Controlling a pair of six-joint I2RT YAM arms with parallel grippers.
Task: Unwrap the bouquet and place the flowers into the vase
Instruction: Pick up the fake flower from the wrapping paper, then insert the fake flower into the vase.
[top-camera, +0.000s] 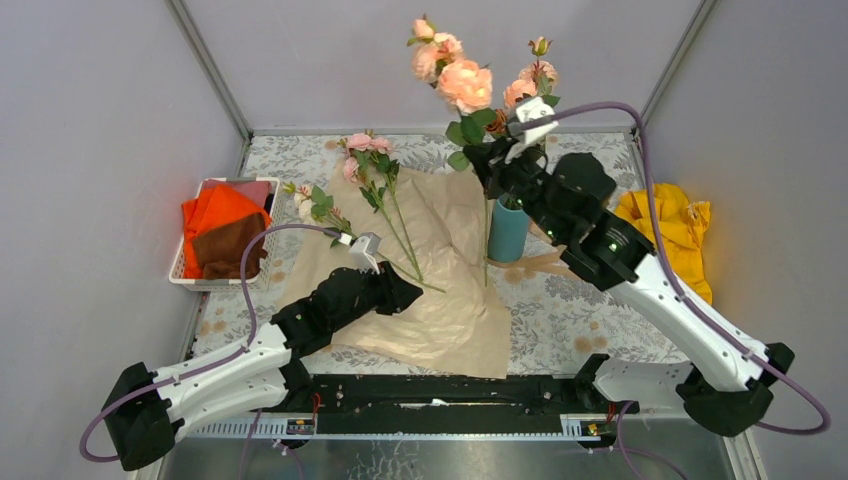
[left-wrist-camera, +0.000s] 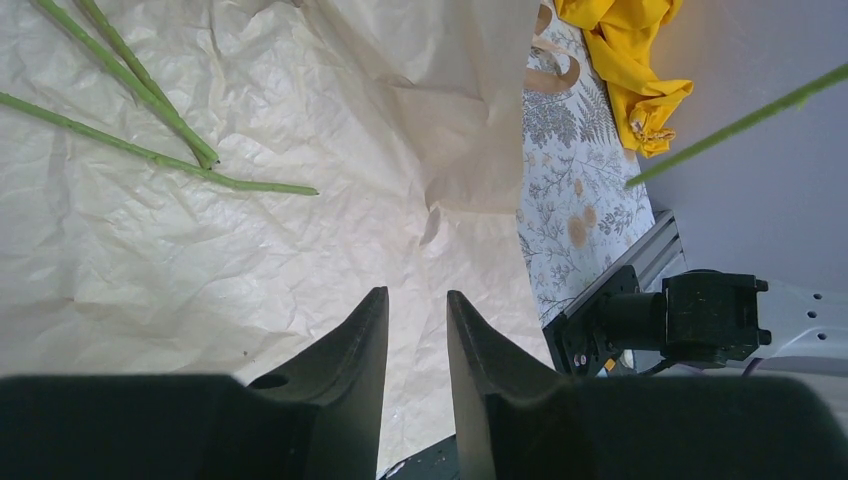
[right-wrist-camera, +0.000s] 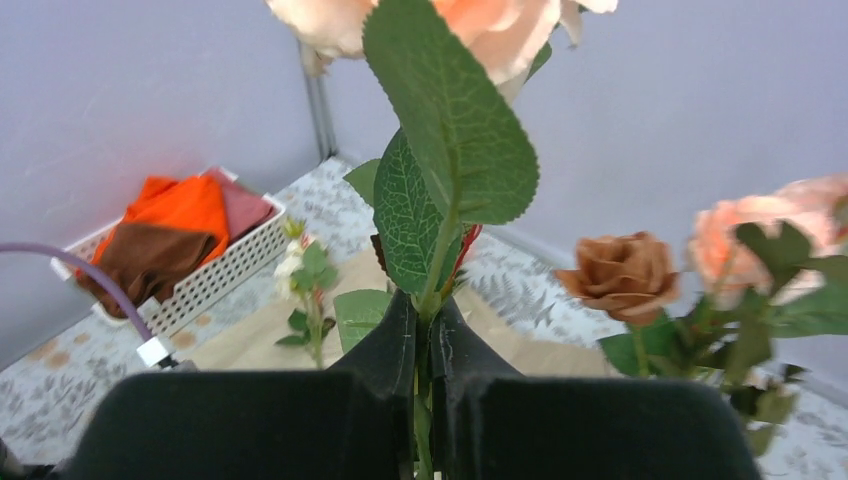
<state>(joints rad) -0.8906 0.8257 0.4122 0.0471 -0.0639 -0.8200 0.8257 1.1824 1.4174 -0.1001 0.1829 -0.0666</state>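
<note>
Several peach-pink flowers are standing upright over the teal vase, right gripper pinching one leafy green stem just above it, left gripper hovering slightly spread, empty, over crinkled paper.

left arm and right arm: white links, black joints and bases; purple cable loops along each; white camera block on wrists; left gripper fingers matte black, tapered; small green lights on right arm
</note>
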